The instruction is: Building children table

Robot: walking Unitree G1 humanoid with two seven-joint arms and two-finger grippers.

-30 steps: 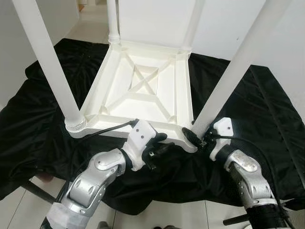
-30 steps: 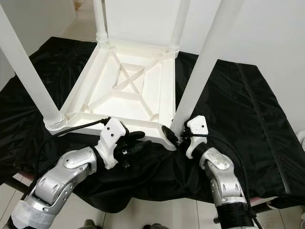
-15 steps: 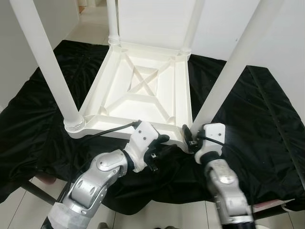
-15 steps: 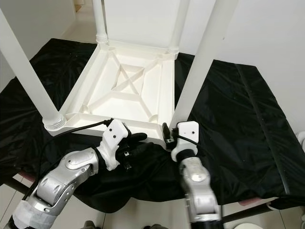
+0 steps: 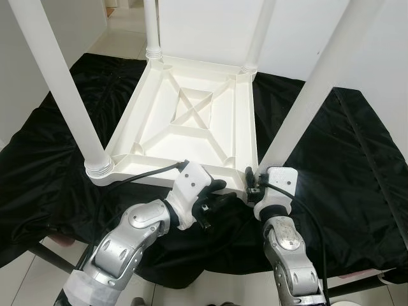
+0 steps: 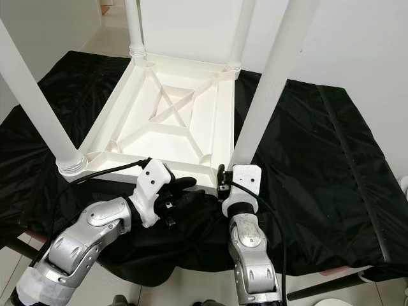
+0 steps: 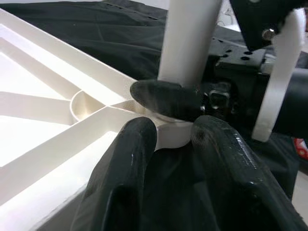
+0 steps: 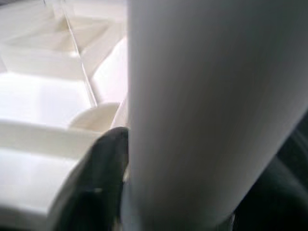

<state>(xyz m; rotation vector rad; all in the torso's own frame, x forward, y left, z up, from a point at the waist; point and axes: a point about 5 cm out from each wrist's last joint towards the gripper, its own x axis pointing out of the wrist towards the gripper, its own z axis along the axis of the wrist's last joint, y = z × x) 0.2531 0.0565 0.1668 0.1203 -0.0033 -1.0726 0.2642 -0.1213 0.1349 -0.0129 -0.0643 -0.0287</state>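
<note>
Table (image 5: 191,121), white and upturned, is laid on a black cloth (image 5: 344,159) just ahead of both hands. Its near-right leg (image 5: 306,102) is pinched at the base by the right hand (image 5: 250,185). The left hand (image 5: 213,194), fingers spread, is held against the near rim beside it.
</note>
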